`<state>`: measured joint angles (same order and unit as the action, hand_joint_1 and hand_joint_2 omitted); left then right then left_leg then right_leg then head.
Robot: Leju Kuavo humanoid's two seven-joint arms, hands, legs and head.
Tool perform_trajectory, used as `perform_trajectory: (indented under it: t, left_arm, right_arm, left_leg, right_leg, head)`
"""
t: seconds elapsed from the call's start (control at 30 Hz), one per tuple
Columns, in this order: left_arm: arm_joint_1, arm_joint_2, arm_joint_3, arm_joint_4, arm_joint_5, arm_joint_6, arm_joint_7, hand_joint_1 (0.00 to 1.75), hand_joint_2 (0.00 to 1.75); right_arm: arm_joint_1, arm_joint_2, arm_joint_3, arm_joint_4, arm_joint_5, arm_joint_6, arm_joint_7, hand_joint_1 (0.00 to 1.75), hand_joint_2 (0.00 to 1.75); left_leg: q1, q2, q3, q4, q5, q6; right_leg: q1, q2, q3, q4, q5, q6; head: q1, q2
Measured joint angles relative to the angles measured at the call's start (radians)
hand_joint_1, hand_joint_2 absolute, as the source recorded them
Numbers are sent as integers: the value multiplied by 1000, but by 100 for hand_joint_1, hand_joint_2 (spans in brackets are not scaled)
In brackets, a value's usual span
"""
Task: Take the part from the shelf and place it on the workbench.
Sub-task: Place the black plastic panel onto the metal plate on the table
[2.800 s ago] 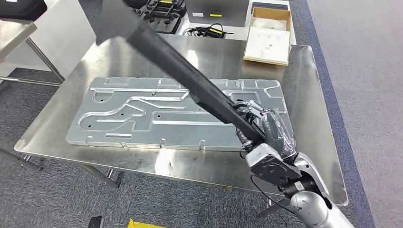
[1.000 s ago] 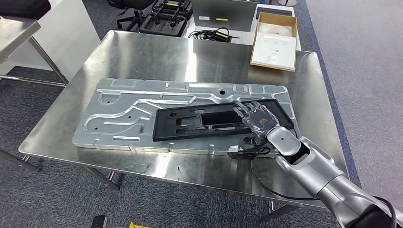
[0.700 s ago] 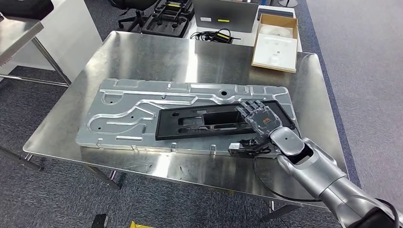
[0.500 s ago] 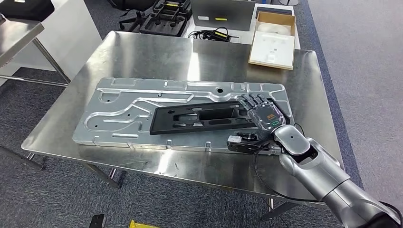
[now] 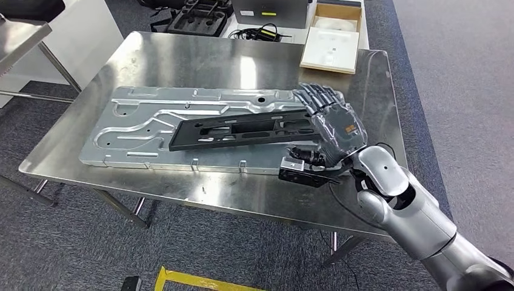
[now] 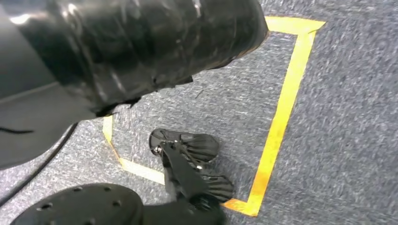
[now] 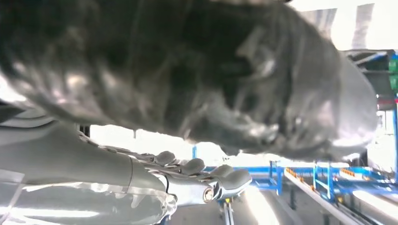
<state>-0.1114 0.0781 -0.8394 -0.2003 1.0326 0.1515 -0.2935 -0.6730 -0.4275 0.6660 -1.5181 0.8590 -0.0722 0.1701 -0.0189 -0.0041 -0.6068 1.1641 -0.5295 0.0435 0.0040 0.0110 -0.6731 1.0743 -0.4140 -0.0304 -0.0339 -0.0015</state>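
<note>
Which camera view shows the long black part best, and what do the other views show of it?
The head view: the black part lies whole on the embossed metal plate, the right hand at its end. The left wrist view faces carpet; the right wrist view is blurred, so I cannot identify the part.

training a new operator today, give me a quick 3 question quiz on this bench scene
1. True or false: the black part lies on the embossed metal plate.
2. The right hand is: A) lifting the part clear of the bench, B) spread flat over the part's end, C) hanging beside the workbench.
3. What sits at the bench's far right corner?

Key: 1 true. 2 B. 3 An open cardboard box.
</note>
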Motion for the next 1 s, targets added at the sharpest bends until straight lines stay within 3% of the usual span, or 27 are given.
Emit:
perform_trajectory:
  t: [0.07, 0.1, 0.17, 0.2, 0.27, 0.33, 0.37, 0.43, 0.47, 0.5, 0.53, 0.6, 0.67, 0.7, 0.77, 0.83, 0.87, 0.9, 0.93, 1.0]
  left_arm:
    - [-3, 2, 0, 0, 1, 1, 2, 0, 0]
    - [-5, 3, 0, 0, 2, 1, 3, 0, 0]
    - [-7, 3, 0, 0, 4, 1, 4, 0, 0]
    - [-8, 2, -1, 0, 6, 1, 5, 0, 0]
    - [-9, -1, -1, 0, 8, 0, 6, 0, 0]
    - [-7, -4, -1, 0, 9, 0, 8, 0, 0]
    - [-7, -5, -1, 0, 10, 1, 9, 0, 0]
    - [-6, -7, -1, 0, 11, 2, 10, 0, 0]
    - [-6, -7, -1, 0, 12, 2, 11, 0, 0]
    - [-6, -7, -1, 0, 13, 3, 11, 0, 0]
    - [-6, -6, -1, 0, 13, 4, 11, 0, 0]
    - [-6, -5, -1, 0, 16, 4, 11, 0, 0]
    - [-4, -6, -1, 0, 19, 4, 13, 0, 0]
    - [-2, -6, -1, 0, 21, 4, 14, 0, 0]
    - [0, -7, -1, 0, 26, 4, 16, 0, 0]
    - [-1, -8, -1, 0, 32, 6, 17, 0, 0]
    - [-1, -8, -1, 0, 34, 7, 17, 0, 0]
    - [-1, -8, -1, 0, 36, 8, 17, 0, 0]
    - [-1, -8, -1, 0, 37, 9, 17, 0, 0]
    - [-2, -8, -1, 0, 38, 10, 17, 0, 0]
  right_arm:
    - [3, 0, -2, -32, 6, -2, -1, 0, 0]
    - [6, 0, -2, -47, 10, -5, 0, 0, 0]
    - [13, 1, -4, -76, 14, -15, 0, 0, 0]
    - [18, 1, -7, -90, 14, -26, 0, 0, 0]
    - [28, 1, -17, -116, 2, -55, -6, 0, 0]
    - [44, 1, -27, -136, -17, -83, -16, 0, 0]
    - [54, 1, -32, -145, -26, -94, -21, 0, 0]
    - [73, 2, -39, -161, -50, -106, -31, 0, 0]
    - [79, 2, -42, -167, -70, -108, -36, 0, 0]
    - [84, 4, -46, -173, -99, -111, -42, 0, 0]
    - [90, 6, -51, -179, -130, -115, -49, 0, 0]
    - [103, 11, -58, -185, -185, -124, -64, 0, 0]
    - [115, 19, -63, -187, -220, -137, -78, 0, 0]
    - [119, 24, -64, -187, -236, -143, -86, 0, 0]
    - [125, 32, -66, -186, -277, -157, -104, 0, 0]
    - [133, 43, -68, -182, -322, -168, -122, 0, 0]
    - [138, 49, -68, -179, -336, -171, -128, 0, 0]
    - [144, 53, -68, -176, -344, -173, -132, 0, 0]
    - [148, 56, -68, -174, -347, -174, -135, 0, 0]
    - [152, 62, -69, -169, -357, -175, -139, 0, 0]
  left_leg:
    - [-15, 1, 72, -113, 3, 16]
    - [-19, 1, 82, -137, 1, 20]
    - [-18, 2, 82, -159, 26, 24]
    - [-16, 4, 82, -176, 42, 27]
    - [-8, 8, 74, -203, 77, 30]
    - [-4, 9, 48, -204, 100, 28]
    - [-1, 9, 33, -201, 110, 24]
    - [7, 9, -2, -188, 126, 12]
    - [12, 9, -21, -178, 132, 5]
    - [16, 8, -41, -164, 138, -2]
    - [19, 8, -58, -150, 142, -9]
    - [20, 5, -75, -132, 151, -22]
    - [24, 2, -81, -129, 163, -36]
    - [28, 1, -88, -122, 154, -42]
    - [32, 1, -113, -61, 77, -51]
    - [32, 1, -141, 60, -25, -55]
    - [32, 1, -146, 116, -48, -54]
    - [32, 1, -141, 151, -48, -52]
    - [30, 1, -120, 154, -28, -48]
    - [25, 1, -29, 65, 10, -36]
  right_leg:
    - [-3, -2, -5, -5, 15, 5]
    - [-5, -3, -4, -10, 24, 9]
    - [-9, -4, -3, -21, 37, 18]
    - [-7, -3, -7, -16, 26, 22]
    - [-6, -3, -26, 43, -47, 30]
    - [-13, -3, -47, 153, -133, 41]
    - [-18, -3, -50, 197, -149, 48]
    - [-29, -4, -17, 203, -118, 62]
    - [-35, -4, 23, 159, -92, 70]
    - [-38, -5, 69, 97, -85, 78]
    - [-37, -3, 107, 42, -87, 79]
    - [-31, 0, 138, -17, -110, 67]
    - [-27, 0, 127, -19, -100, 43]
    - [-26, -2, 119, -19, -90, 32]
    - [-25, -7, 96, -25, -64, 15]
    - [-21, -8, 65, -26, -38, 9]
    - [-19, -8, 47, -26, -25, 8]
    - [-16, -8, 29, -26, -12, 8]
    - [-14, -8, 11, -25, 1, 9]
    - [-13, -8, -19, -25, 23, 12]
  head:
    - [1, 0]
    - [-1, 0]
    - [-4, 0]
    - [-4, 0]
    - [0, 0]
    - [3, 0]
    - [3, 0]
    - [3, 0]
    - [3, 0]
    - [4, 0]
    - [4, 0]
    - [4, 0]
    - [5, 0]
    - [5, 0]
    - [5, 0]
    - [4, 0]
    - [4, 0]
    - [4, 0]
    - [4, 0]
    - [4, 0]
